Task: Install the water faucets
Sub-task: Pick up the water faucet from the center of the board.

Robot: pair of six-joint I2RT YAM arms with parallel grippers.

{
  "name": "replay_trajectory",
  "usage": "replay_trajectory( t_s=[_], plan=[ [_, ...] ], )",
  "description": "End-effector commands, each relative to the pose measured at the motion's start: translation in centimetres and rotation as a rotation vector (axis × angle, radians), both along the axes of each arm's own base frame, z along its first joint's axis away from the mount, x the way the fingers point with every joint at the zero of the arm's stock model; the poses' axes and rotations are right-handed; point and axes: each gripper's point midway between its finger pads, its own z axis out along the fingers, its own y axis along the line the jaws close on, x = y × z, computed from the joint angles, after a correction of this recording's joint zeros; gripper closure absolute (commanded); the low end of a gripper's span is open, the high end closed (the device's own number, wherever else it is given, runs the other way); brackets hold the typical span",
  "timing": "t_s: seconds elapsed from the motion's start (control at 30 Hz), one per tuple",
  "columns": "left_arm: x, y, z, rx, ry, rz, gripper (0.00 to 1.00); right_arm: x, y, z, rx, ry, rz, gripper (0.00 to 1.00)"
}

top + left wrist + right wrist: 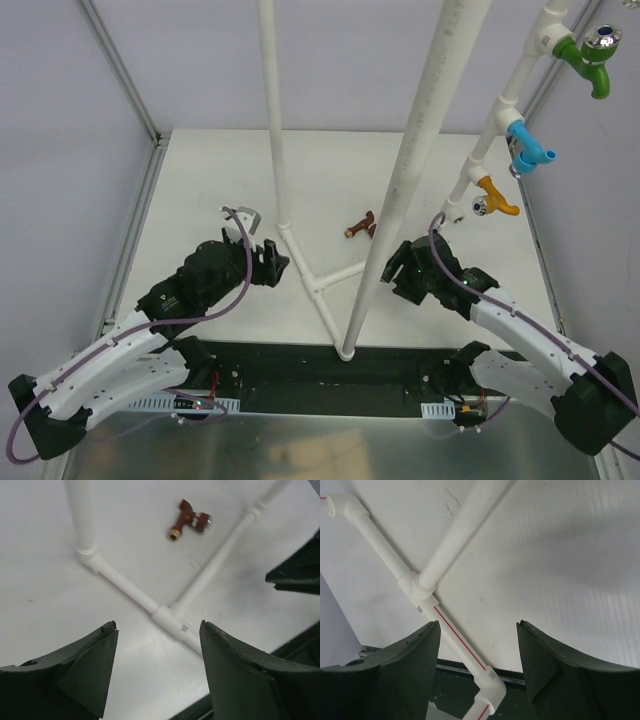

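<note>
Hovering well above the white table [200, 200], my left claw [275, 263] stands released, its two dark fingers spread with nothing between them. From its wrist view, the left claw [159, 626] looks down through that gap at a tee joint [167, 616] of the white pipe frame [330, 275], which lies flat on the table there. My right claw [398, 262] hangs on the other side of the frame's tall leaning pipe, and it too is released and grasps nothing. In its own view, the right claw [477, 625] shows bare table and a pipe with a thin red line between its fingers. The brown faucet [360, 226] lies on its side on the table beyond the frame's base. It sits between the two tall pipes in the top view, touching neither claw. My left wrist camera shows the brown faucet [187, 522] farther out past the tee, in the angle between two floor pipes and clear of both. The other three are mounted on the slanting pipe that rises at the right. The orange faucet [493, 190] is lowest and just beyond my right arm. The blue faucet [530, 150] is above it, and the green faucet [588, 58] is highest, near the top corner.
</note>
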Motion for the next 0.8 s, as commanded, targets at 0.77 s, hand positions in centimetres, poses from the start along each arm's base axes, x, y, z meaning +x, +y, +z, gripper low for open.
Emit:
replay_trajectory(
  t_s=[0.77],
  plan=[
    [6.8,4.1,9.5,-0.198,-0.225,-0.065,0.28,15.4,0.9,1.9,-0.355,-0.030,-0.028,0.23]
  ],
)
